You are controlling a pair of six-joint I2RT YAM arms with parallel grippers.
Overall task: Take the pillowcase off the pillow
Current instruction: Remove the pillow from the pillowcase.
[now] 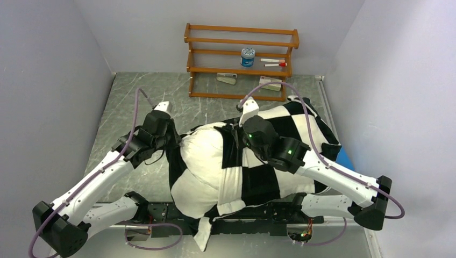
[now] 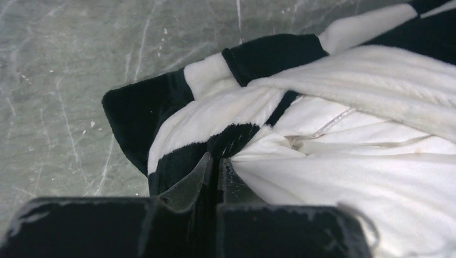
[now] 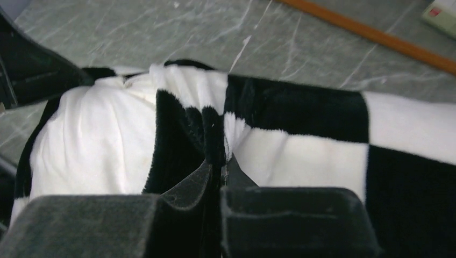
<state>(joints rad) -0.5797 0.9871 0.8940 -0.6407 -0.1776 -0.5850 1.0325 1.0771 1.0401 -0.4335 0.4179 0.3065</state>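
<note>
The pillowcase (image 1: 263, 183) lies across the middle of the counter (image 1: 123, 107), close to the near edge, with the pillow (image 1: 201, 153) partly in it. The pillow's right part is inside the cover. Its left part bulges out bare and wrinkled, and a black band of the cover runs round its left edge. A striped strip of the pillowcase hangs over the counter's near edge between the arm bases.

The right hand (image 3: 220, 166) sits on top, at the rim of the cover where it crosses the pillow. It is pinched tight on a puckered fold of pillowcase. The left hand (image 2: 216, 166) is at the pillow's left end, its fingers pressed together. Their tips lie where a black fold of the cover meets the white pillow, and the pillow's creases run toward them. Which cloth is caught there cannot be told.

At the back stands a wooden rack (image 1: 242, 28). Its middle shelf holds a small jar (image 1: 247, 56) and two pens (image 1: 274, 63). Under it, on the counter, lie two pale flat things too small to identify. A blue pad (image 1: 344, 158) shows at the right, mostly hidden by the pillowcase and the right arm.
</note>
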